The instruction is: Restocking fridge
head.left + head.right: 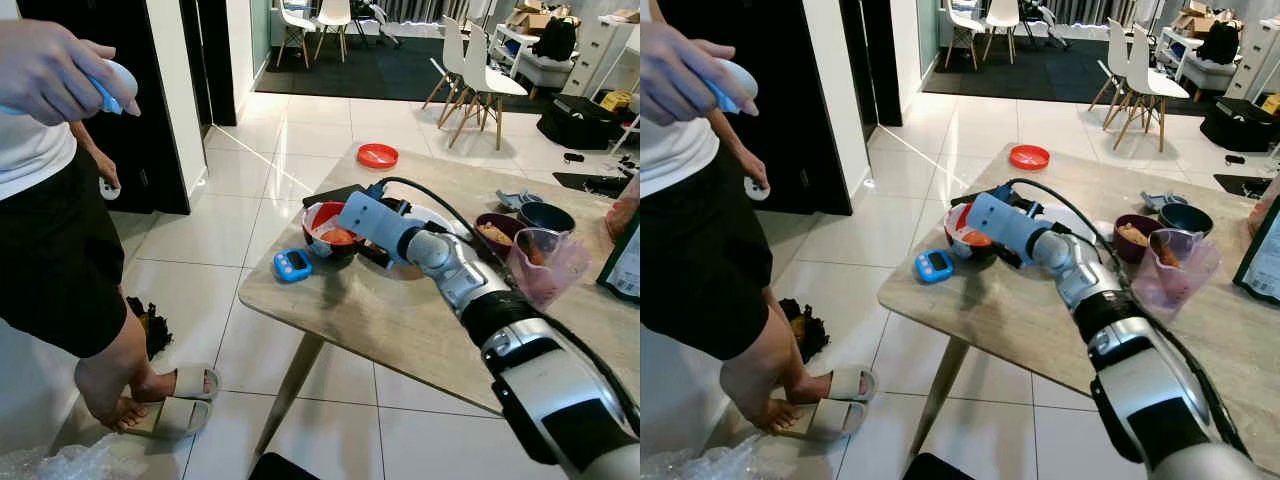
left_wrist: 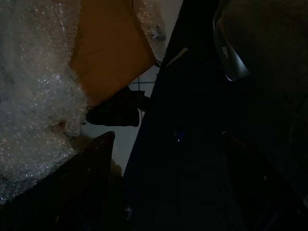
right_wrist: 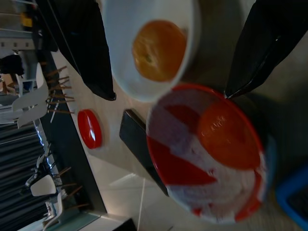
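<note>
right end effector (image 3: 173,57): fingers spread, released, over red-white bowl (image 1: 328,228) | white bowl (image 3: 149,43) just beside | left end effector: state unclear

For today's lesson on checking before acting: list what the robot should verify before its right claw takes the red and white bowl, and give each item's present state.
1. Right claw open: ok, black fingers spread apart.
2. Claw near round red and white bowl holding an orange lump: ok.
3. Grip on the bowl made: not ok, fingers not closed on it.
4. White dish with orange food beside the bowl: not ok, it crowds the grasp.
5. Small blue timer apart from the bowl: ok.
6. Person standing near the wooden table: not ok, close by.
</note>
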{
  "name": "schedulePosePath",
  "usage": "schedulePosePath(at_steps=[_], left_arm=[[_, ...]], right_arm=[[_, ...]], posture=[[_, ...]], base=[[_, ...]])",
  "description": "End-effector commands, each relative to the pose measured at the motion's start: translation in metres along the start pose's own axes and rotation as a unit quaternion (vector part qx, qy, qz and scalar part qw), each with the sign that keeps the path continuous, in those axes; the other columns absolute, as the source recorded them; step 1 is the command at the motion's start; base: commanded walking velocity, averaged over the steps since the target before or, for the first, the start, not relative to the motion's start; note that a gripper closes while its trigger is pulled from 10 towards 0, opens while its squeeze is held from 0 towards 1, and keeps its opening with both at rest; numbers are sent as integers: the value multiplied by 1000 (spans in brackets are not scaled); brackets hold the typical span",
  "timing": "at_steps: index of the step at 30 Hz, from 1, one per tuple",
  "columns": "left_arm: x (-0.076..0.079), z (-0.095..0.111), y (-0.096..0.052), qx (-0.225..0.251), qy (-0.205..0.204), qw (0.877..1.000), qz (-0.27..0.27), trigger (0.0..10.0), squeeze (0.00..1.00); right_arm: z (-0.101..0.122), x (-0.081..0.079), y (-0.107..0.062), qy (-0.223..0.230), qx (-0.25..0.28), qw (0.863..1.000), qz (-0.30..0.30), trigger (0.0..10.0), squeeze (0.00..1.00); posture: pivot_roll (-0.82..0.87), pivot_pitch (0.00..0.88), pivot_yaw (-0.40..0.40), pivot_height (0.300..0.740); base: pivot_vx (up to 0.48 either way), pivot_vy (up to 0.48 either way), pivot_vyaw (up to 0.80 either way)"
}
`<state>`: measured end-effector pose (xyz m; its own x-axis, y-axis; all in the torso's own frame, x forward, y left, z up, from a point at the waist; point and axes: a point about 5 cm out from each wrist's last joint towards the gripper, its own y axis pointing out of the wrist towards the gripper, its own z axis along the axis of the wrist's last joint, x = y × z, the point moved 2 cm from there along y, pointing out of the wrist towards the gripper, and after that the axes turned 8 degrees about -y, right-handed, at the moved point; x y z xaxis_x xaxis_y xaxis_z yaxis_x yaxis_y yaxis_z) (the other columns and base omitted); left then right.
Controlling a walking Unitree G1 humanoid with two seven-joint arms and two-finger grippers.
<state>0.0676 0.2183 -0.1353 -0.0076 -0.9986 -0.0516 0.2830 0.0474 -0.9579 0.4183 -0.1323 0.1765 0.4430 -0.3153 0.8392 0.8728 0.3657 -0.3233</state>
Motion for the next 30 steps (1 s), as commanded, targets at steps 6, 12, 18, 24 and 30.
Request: schedulePosePath(at_steps=[6, 12, 18, 24, 30], left_arm=[[24, 0, 2, -4, 6, 999, -36, 10000, 0], [27, 3, 3, 0, 6, 999, -39, 10000, 0], [28, 3, 3, 1, 7, 999, -41, 10000, 0], [28, 2, 3, 0, 7, 999, -41, 10000, 0], [27, -1, 2, -4, 7, 999, -40, 10000, 0]], right_arm=[[-12, 5, -5, -58, -29, 995, 75, 10000, 0], [-20, 4, -10, -59, -58, 986, 147, 10000, 0], [-11, 0, -7, 11, -33, 985, 170, 10000, 0], [-7, -1, -3, 65, -34, 985, 158, 10000, 0], [-13, 3, -3, 70, -56, 987, 130, 10000, 0]], posture=[[-2, 0, -63, 740], [-12, 0, -66, 740], [-18, 0, -68, 740], [-16, 0, -69, 740], [-16, 0, -68, 740]], base=[[0, 0, 0], [0, 0, 0], [0, 0, 0], [0, 0, 0], [0, 0, 0]])
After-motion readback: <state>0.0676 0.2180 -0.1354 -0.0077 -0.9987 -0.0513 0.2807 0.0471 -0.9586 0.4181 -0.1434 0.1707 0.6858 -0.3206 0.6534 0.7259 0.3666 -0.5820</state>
